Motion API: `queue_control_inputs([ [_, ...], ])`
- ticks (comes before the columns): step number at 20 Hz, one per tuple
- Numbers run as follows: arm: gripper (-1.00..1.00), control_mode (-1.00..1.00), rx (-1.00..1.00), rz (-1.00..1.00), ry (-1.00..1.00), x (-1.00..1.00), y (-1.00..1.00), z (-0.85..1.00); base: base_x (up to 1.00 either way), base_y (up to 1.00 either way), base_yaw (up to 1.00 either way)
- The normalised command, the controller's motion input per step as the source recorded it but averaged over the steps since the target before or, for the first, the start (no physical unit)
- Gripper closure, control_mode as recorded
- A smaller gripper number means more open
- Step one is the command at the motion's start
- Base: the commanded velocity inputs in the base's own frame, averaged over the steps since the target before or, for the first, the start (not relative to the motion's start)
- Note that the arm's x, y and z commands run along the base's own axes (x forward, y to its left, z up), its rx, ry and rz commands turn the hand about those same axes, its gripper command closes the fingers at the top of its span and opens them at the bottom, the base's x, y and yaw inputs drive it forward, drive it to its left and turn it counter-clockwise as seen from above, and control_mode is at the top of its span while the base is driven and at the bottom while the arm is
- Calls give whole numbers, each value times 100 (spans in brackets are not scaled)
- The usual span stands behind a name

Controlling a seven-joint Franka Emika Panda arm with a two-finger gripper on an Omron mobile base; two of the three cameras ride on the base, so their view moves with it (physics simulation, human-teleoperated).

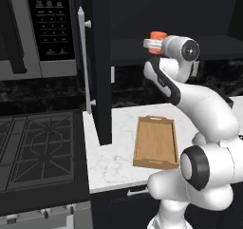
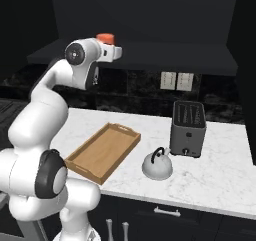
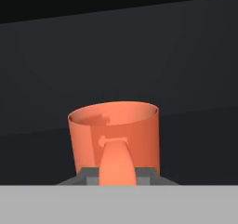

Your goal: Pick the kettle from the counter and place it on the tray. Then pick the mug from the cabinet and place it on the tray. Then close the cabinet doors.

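Kettle [image 2: 157,164] beside toaster [image 2: 187,128], right base view

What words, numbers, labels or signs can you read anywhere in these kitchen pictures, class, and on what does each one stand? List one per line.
Microwave control panel: rows of pale button markings, too small and blurred to read.
Toaster: no readable text.
Mug, held by the shut gripper: plain orange-red, no print.
Kettle, tray, cabinet door: no markings.
So nothing legible anywhere.
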Motion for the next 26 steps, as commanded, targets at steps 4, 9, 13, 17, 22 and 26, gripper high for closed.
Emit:
queue_control_inputs([
  [4,100,-100,2,-8,-2,-82,0,-8,0,0,0],
  [9,100,-100,7,-11,0,-84,0,-4,0,0,0],
  [13,100,-100,11,-12,0,-87,0,-2,0,0,0],
  [17,100,-100,12,-10,0,-100,0,-6,0,0,0],
  [22,100,-100,7,-12,0,-100,0,-13,0,0,0],
  [26,100,-100,3,-17,0,-84,16,-24,0,0,0],
])
